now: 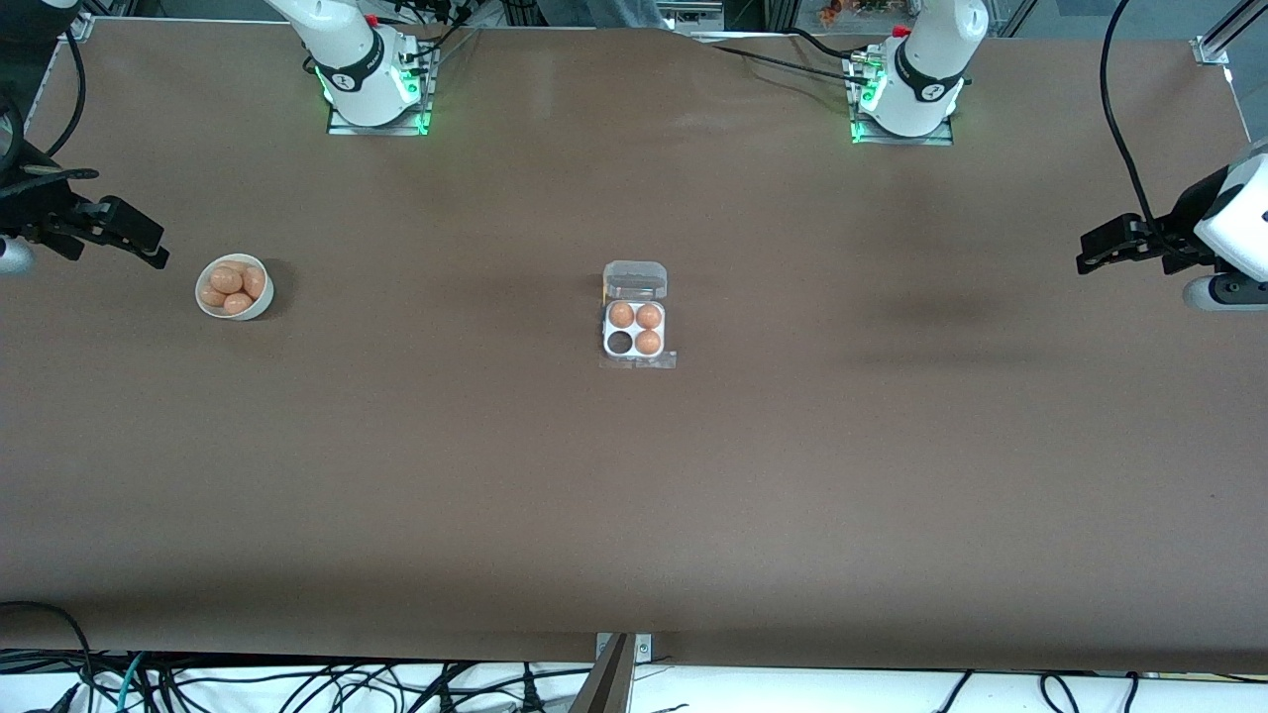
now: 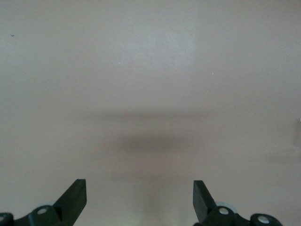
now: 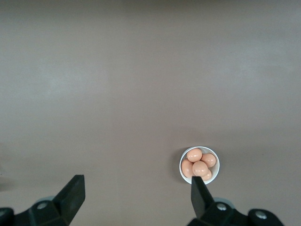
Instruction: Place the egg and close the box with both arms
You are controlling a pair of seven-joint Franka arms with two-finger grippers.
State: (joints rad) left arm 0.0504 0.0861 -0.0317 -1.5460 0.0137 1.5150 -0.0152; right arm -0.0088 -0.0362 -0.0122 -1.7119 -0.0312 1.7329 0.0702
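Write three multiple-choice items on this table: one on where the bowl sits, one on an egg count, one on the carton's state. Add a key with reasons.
1. Where is the white bowl?
A. toward the right arm's end of the table
B. toward the left arm's end
C. inside the box

2. How many eggs sit in the box?
A. one
B. three
C. four

3. What state is the lid in?
A. shut
B. folded open
D. missing

Key: 1 A, it sits near the right hand, which is open, as is the left hand; 2 B, one cell is dark and empty; 3 B, it lies flat beside the tray.
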